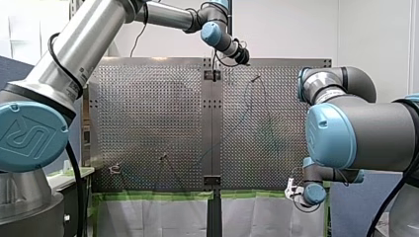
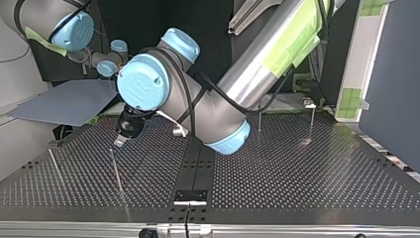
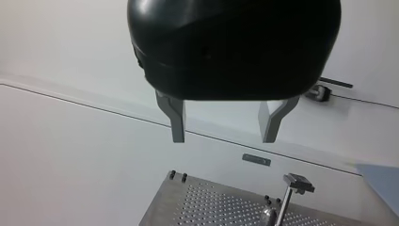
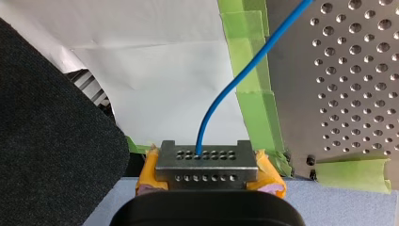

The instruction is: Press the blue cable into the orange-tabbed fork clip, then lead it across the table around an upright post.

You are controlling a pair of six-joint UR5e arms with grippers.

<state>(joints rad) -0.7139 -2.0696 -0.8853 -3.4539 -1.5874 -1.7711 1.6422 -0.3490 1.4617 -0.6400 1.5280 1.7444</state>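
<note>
Holding anything on your right side?

Yes. My right end effector (image 4: 207,155) has its yellow-padded fingers apart, on either side of a metal block with holes and the blue cable (image 4: 226,94) in it. The cable comes out between the fingertips, curves away past the green tape (image 4: 254,108) and runs on over the perforated bench (image 4: 339,70).

Where does that arm sit?

In the front view it hangs low, just off the bench's near edge, at the view's right corner.

Can you follow the cable across the bench?

Only in part. In the front view it shows as a faint thin line over the bench's right half, and I cannot tell where it ends.

And your left side?

My left end effector (image 3: 221,136) is black with bare metal fingers (image 3: 177,122), spread wide with nothing between them. It is raised over the bench's far side. In the top view it hangs near the top of a thin upright post (image 2: 117,173) at that view's left, and I cannot tell whether the two touch. From the left wrist, a flat-headed post (image 3: 288,197) stands on the bench ahead of the fingers, well apart from them.

Is the cable in the fork clip?

A small fixture (image 1: 114,169) sits near the bench's near edge at the front view's left, but it is too small to tell what it is.
</note>
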